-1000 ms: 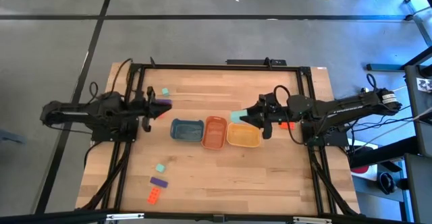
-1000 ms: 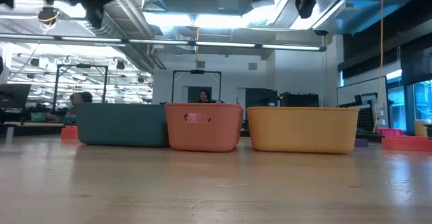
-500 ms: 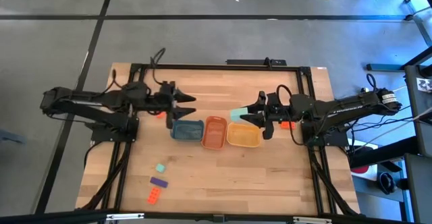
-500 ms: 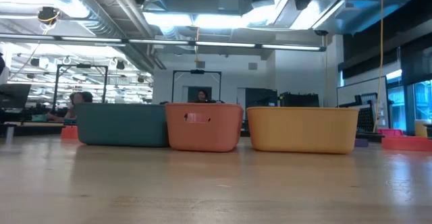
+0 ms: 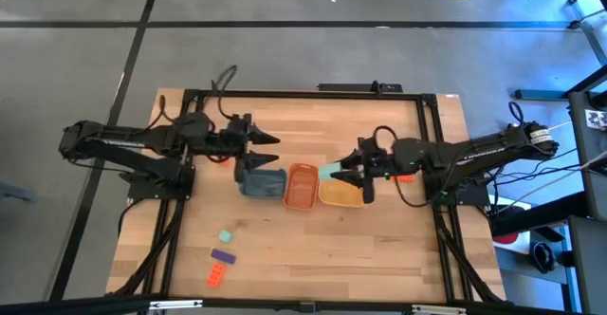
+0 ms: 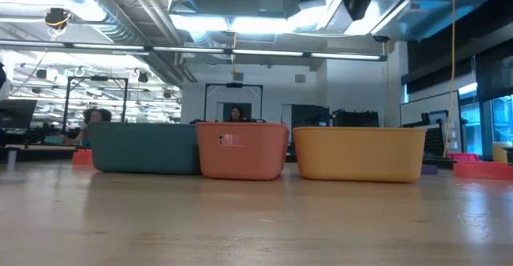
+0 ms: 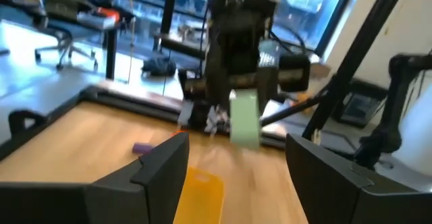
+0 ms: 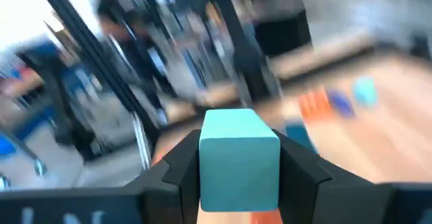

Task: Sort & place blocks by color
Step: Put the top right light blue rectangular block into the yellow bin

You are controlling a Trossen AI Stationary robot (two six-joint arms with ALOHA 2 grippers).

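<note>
The left gripper point(image 5: 268, 150), above the blue rounded plastic tray point(image 5: 262, 183), has just been opened wide and is empty. A small mint green block point(image 5: 329, 170) is clamped by the right gripper point(image 5: 346, 173) at the 10 o'clock corner of the yellow rounded plastic tray point(image 5: 343, 193); release is judged next.

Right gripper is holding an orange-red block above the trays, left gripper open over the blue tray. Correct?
Not quite. The block in the right gripper is mint green, as the right wrist view shows. The left gripper is open by the blue tray.
</note>
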